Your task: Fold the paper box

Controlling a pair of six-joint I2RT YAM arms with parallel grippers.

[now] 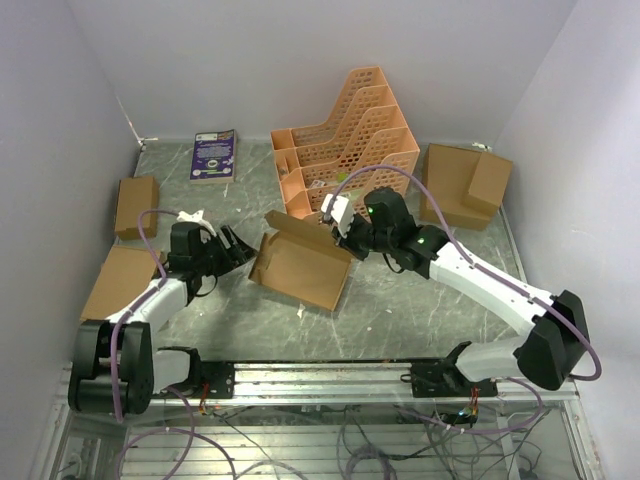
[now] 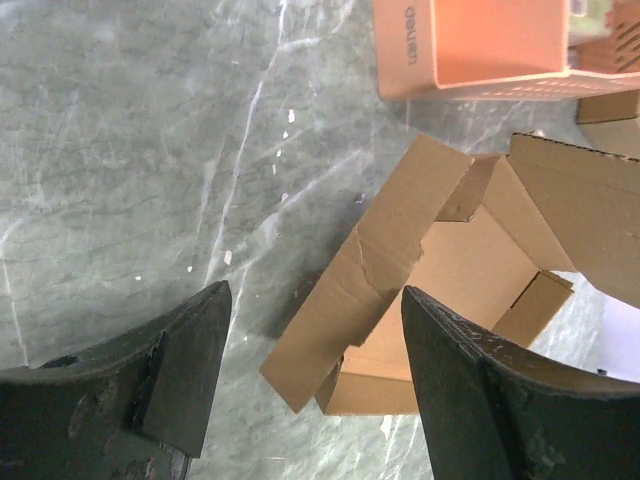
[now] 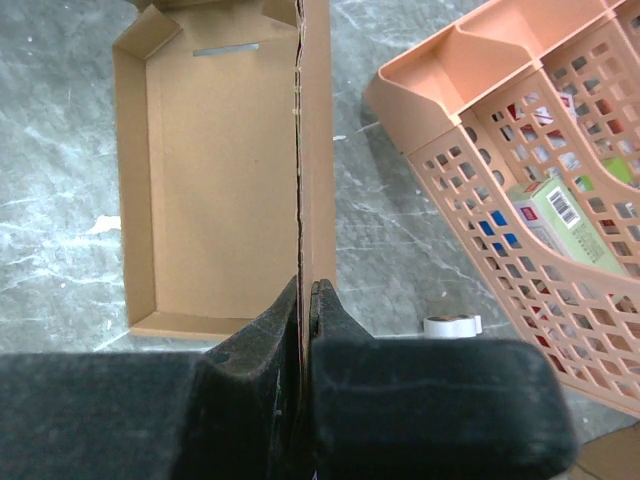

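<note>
The paper box (image 1: 300, 262) looks light and thin: stiff across its panels, willing to bend at the creases, and easy to crush or tear. I judge it best taken by pinching a wall edge or flap flat, not by squeezing across the tray.

It is held up off the table (image 1: 400, 300) just in front of the file rack (image 1: 345, 135), on the side toward the arms. It is partly formed, a shallow tray with some walls raised.

The left end effector (image 1: 238, 248) is left of the rack's front. It hangs wide open with nothing in it, the box's left wall just beside its fingertips. I cannot tell whether they touch.

The right end effector (image 3: 305, 290), directly in front of the rack, is closed narrow on the box's raised back flap, clamping the thin edge.
</note>
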